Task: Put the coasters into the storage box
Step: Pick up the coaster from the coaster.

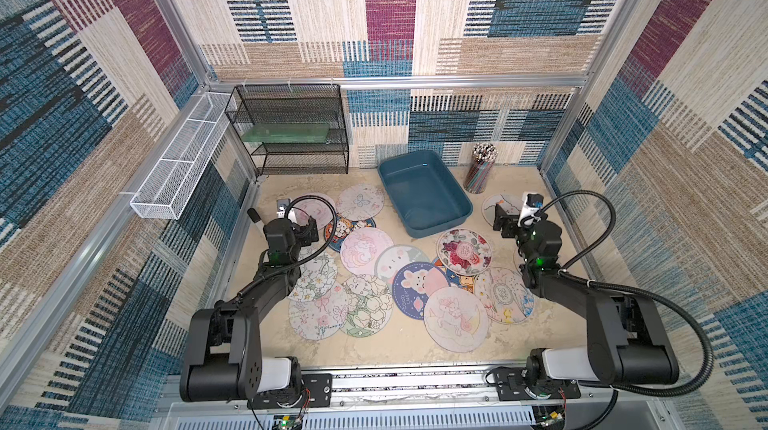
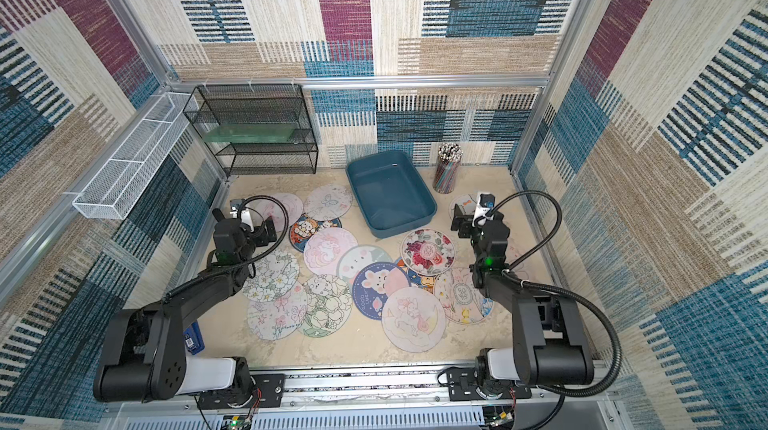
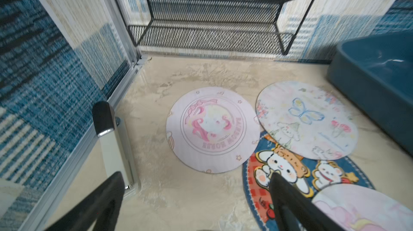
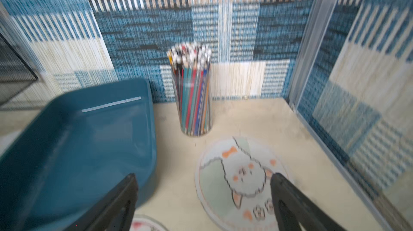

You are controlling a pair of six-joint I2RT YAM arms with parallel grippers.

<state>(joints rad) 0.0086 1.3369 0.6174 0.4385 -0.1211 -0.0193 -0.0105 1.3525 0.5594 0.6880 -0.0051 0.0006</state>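
Nothing is sitting in the box yet, so the whole job is lying ahead. At ten o'clock of the table in a top view, the long white wire-mesh tray (image 1: 178,166) is hanging on the frame. The black wire-mesh shelf rack (image 1: 291,128) is standing at eleven.

The left gripper (image 3: 196,176) is hovering with its jaws spread wide, holding nothing, near the pale pink round coaster printed with a pink-maned horse (image 3: 212,129).

The thin flat round coasters (image 1: 365,251) are lying scattered from nine o'clock through the centre to three, many overlapping like shingles. They are looking matte and card-like, mostly pastel, with the dark blue bunny-print coaster (image 1: 417,288) near the centre.

The teal-blue rectangular plastic storage box (image 1: 422,191) is smooth and glossy, with sloping walls and rounded corners, and it is sitting empty at twelve to one o'clock. The clear cylinder packed with striped pencils (image 1: 482,170) is standing at one.

The right gripper (image 4: 203,175) is hovering spread and empty over the pale green cat-print coaster (image 4: 241,178) at two o'clock.
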